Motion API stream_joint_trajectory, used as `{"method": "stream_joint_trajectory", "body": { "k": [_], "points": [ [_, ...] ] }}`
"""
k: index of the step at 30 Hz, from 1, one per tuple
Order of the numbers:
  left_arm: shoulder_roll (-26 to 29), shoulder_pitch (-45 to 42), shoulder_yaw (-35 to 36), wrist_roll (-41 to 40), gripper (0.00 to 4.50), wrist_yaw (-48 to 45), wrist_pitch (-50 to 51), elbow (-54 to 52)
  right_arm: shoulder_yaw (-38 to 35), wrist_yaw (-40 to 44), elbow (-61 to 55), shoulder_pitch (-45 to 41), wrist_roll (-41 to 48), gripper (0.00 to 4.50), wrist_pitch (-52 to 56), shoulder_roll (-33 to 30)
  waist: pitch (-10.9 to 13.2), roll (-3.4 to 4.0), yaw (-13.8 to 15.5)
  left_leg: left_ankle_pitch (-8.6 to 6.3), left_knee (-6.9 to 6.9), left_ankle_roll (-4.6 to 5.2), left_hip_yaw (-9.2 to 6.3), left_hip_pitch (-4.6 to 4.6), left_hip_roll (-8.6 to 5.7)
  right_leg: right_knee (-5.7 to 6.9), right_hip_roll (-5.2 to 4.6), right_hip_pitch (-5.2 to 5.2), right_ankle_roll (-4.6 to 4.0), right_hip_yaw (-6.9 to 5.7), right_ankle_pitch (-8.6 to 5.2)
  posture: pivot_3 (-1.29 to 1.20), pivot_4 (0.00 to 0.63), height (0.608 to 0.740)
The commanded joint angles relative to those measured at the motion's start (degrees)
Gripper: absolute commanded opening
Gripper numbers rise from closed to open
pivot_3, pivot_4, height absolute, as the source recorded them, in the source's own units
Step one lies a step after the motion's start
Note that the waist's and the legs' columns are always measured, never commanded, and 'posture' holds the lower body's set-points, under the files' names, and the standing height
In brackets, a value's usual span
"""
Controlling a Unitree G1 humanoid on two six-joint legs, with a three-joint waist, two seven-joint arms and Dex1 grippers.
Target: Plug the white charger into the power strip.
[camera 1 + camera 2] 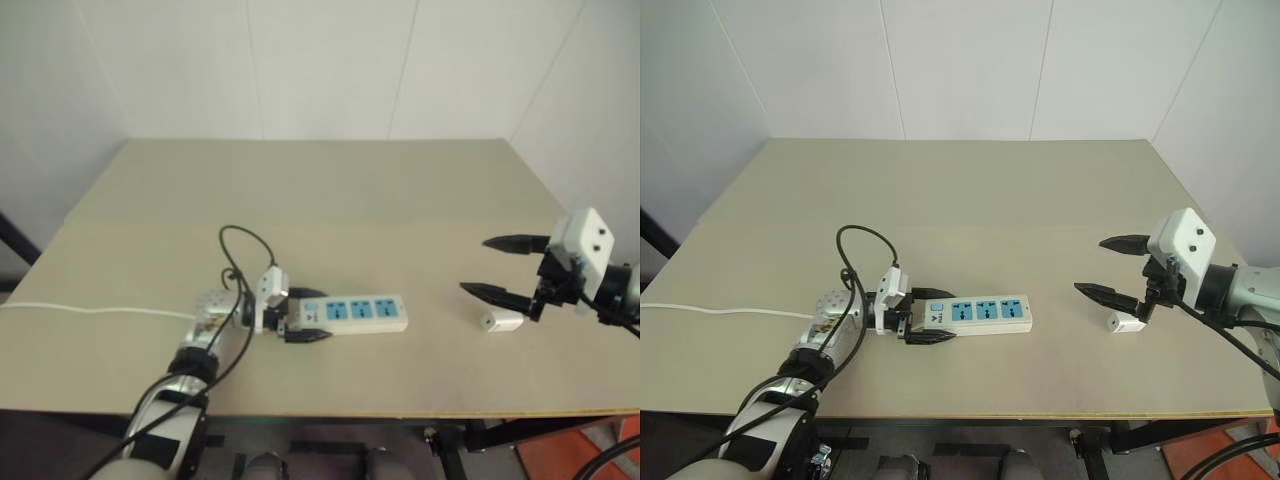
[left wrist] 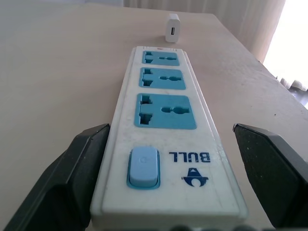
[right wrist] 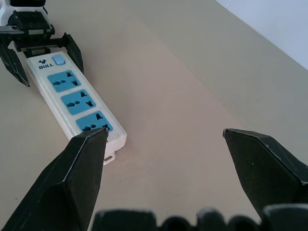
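Note:
The power strip is a white bar with three blue socket panels, lying flat at the front middle of the table. My left gripper is open, one black finger on each side of the strip's switch end. The white charger, a small cube, lies on the table to the right of the strip, apart from it. My right gripper hangs open above the charger and to its right, with nothing between its fingers. The left wrist view shows the charger beyond the strip's far end.
A thin white cord runs along the table to its left edge. A black cable loops up from my left wrist. White walls close the back and right sides. The table's front edge is close below the strip.

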Motion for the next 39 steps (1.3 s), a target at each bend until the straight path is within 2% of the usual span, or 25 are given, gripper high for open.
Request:
{"method": "stream_joint_trajectory", "body": {
  "k": [1,10,13,15,22,28,31,39],
  "points": [
    [1.48,-0.4,-0.57,0.83,4.45,-0.98,-0.2,1.58,-1.99,0.03,-1.38,-0.62,1.1,4.5,0.35,-1.26,0.0,0.0,-0.04,0.0,-0.01,0.0,0.0,0.04,0.0,0.0,0.0,0.03,0.0,0.0,0.0,0.0,0.15,0.74],
    [-0.46,-1.13,-1.8,2.47,4.45,1.1,-2.19,5.96,-1.48,-0.28,-1.85,-1.42,1.36,4.5,1.01,-1.02,-0.03,0.05,0.17,-0.03,-0.03,0.04,-0.02,0.42,0.0,-0.11,0.0,0.48,0.01,-0.03,-0.01,0.0,0.15,0.74],
    [-1.59,-1.17,-1.52,2.47,3.9,1.91,-2.87,7.27,-1.67,-0.16,-1.92,-1.4,1.39,4.5,1.08,-1.11,-0.11,0.12,0.62,-0.03,-0.02,0.04,-0.01,0.54,-0.01,-0.13,0.0,0.63,0.02,-0.03,-0.02,0.0,0.15,0.74],
    [-2.14,-1.35,-1.38,2.43,3.31,2.02,-2.86,7.96,-1.75,-0.02,-1.77,-1.52,1.38,4.5,1.08,-1.25,-0.17,0.16,0.86,-0.03,-0.02,0.04,-0.01,0.6,-0.01,-0.15,-0.01,0.68,0.03,-0.03,-0.02,0.0,0.15,0.74],
    [-2.02,-1.91,-2.4,3.28,3.29,-0.33,-2.01,7.33,-0.38,3.11,1.17,-2.11,-0.64,4.5,-0.83,-3.76,-0.22,0.22,1.34,-0.03,-0.02,0.05,0.0,0.6,-0.02,-0.18,-0.01,0.7,0.03,-0.02,-0.03,0.0,0.15,0.74],
    [-1.04,-4.05,-3.66,4.66,3.29,-1.54,-3.51,7.63,8.91,12.82,11.95,-5.54,-11.87,4.5,-14.84,-12.46,-0.22,0.21,1.25,-0.05,-0.07,0.07,0.01,0.54,-0.01,-0.26,-0.01,0.63,0.04,-0.04,-0.03,0.0,0.15,0.74],
    [-1.5,-4.64,-4.02,4.85,3.29,-1.28,-3.82,7.82,14.77,16.38,16.49,-8.49,-17.38,4.5,-20.86,-14.82,-0.21,0.21,1.15,-0.05,-0.07,0.07,0.02,0.49,-0.01,-0.27,-0.01,0.59,0.05,-0.04,-0.04,0.0,0.15,0.74],
    [-2.74,-3.93,-4.97,5.39,3.29,0.24,-4.36,7.28,28.3,18.78,25.44,-17.09,-31.43,4.5,-30.4,-12.93,-0.21,0.21,1.18,-0.05,-0.06,0.07,0.02,0.43,-0.01,-0.3,-0.01,0.55,0.05,-0.05,-0.04,0.0,0.15,0.74]
  ]
}}
